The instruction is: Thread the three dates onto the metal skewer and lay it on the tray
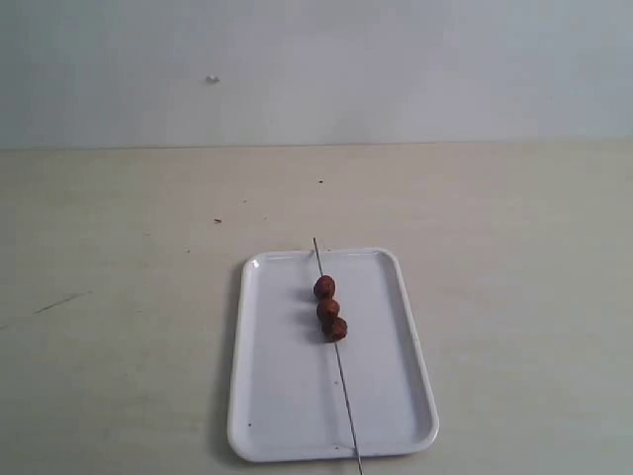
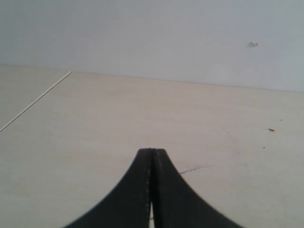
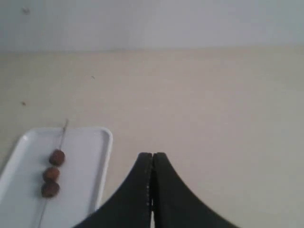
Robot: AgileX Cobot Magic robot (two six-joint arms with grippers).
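Left gripper (image 2: 152, 156): jaws pressed together, nothing between them; its wrist view shows only table top and wall ahead. Right gripper (image 3: 152, 159): also closed on nothing, standing apart from the tray. Neither arm appears in the exterior view.

The tray (image 1: 277, 396): lies flat on the table (image 1: 119, 247), long side running away from the exterior camera. The metal skewer (image 1: 346, 406) lies lengthwise on it, slightly slanted. Its near end pokes out over the near rim and its far tip passes just over the far rim.

The three dates (image 1: 327, 309): all on the rod, in a row and touching one another, in the far half of the tray, roughly midway between its long sides. No loose date seen anywhere.

Beyond the tray: bare table with a few dark specks, then a pale wall.

Judgement: threading and laying down both look finished — the task appears complete, with both arms clear of the work. No further handling seems needed. If anything, the next move calls for keeping both grippers away from the overhanging near end, since a nudge there could roll the rod off the rim.
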